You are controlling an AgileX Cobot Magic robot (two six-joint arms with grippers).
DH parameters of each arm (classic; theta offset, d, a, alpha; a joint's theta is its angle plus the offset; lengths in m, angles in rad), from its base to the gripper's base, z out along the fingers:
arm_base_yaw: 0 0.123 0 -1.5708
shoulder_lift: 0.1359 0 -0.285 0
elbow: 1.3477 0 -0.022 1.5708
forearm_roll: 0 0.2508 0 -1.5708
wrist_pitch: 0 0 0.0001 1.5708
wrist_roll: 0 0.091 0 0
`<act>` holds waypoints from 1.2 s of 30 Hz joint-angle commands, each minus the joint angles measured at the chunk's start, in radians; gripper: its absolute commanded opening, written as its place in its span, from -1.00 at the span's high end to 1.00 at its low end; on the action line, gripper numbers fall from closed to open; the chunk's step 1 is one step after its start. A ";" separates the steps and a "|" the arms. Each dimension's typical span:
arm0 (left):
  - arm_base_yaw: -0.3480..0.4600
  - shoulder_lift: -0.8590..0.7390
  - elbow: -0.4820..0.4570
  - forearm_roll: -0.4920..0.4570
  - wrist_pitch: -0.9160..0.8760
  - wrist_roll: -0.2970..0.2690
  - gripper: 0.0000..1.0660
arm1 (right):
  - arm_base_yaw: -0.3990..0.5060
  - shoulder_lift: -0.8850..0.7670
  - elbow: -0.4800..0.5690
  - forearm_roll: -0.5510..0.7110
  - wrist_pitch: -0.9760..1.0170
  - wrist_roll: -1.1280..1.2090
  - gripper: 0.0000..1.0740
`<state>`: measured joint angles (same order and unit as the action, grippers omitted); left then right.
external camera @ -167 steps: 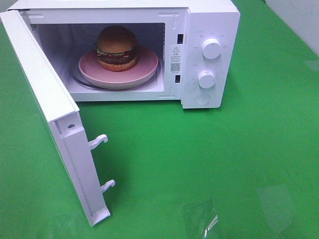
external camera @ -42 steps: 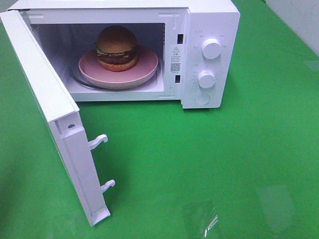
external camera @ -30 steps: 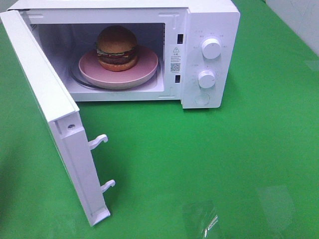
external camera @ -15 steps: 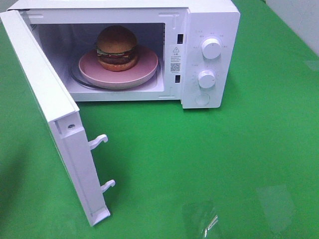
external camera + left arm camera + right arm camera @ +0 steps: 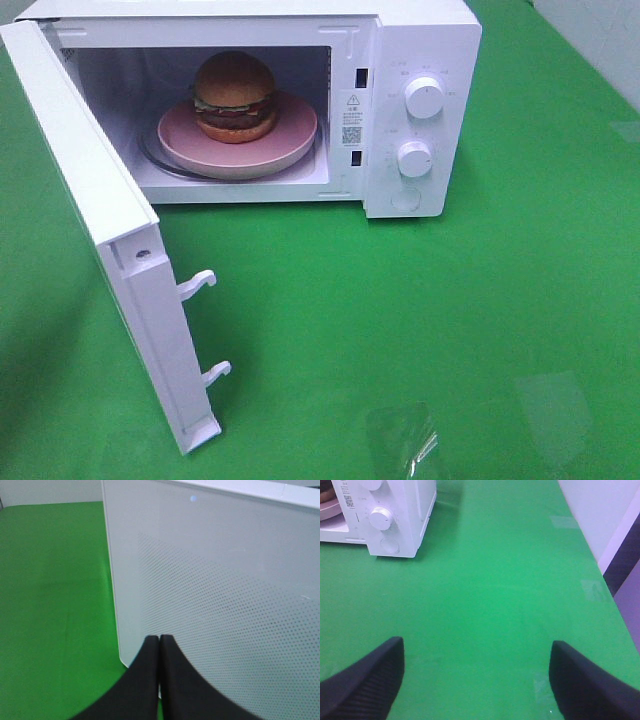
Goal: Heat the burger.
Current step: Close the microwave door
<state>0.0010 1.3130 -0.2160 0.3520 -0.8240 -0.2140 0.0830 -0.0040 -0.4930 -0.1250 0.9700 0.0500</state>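
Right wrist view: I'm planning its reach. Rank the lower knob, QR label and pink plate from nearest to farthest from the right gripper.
1. Lower knob, on the microwave's front panel.
2. QR label, beside the opening.
3. Pink plate, inside.

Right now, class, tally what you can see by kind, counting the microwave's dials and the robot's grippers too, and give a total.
Microwave: 1
Dials: 2, upper dial and lower dial
Pink plate: 1
Burger: 1
Grippers: 2, left gripper shut, right gripper open
Total: 7
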 commanded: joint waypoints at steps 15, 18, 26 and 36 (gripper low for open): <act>-0.228 0.236 -0.133 -0.124 -0.056 0.058 1.00 | -0.007 -0.027 0.002 0.002 -0.010 -0.012 -0.41; -0.256 0.256 -0.162 -0.131 -0.054 0.062 1.00 | -0.007 -0.027 0.002 0.002 -0.010 -0.012 -0.41; -0.395 0.359 -0.289 -0.266 -0.049 0.109 1.00 | -0.007 -0.027 0.002 0.002 -0.010 -0.012 -0.41; -0.522 0.465 -0.446 -0.413 0.004 0.195 1.00 | -0.007 -0.027 0.002 0.002 -0.010 -0.012 -0.41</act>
<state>-0.5140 1.7790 -0.6530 -0.0440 -0.8220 -0.0280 0.0830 -0.0040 -0.4930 -0.1240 0.9700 0.0500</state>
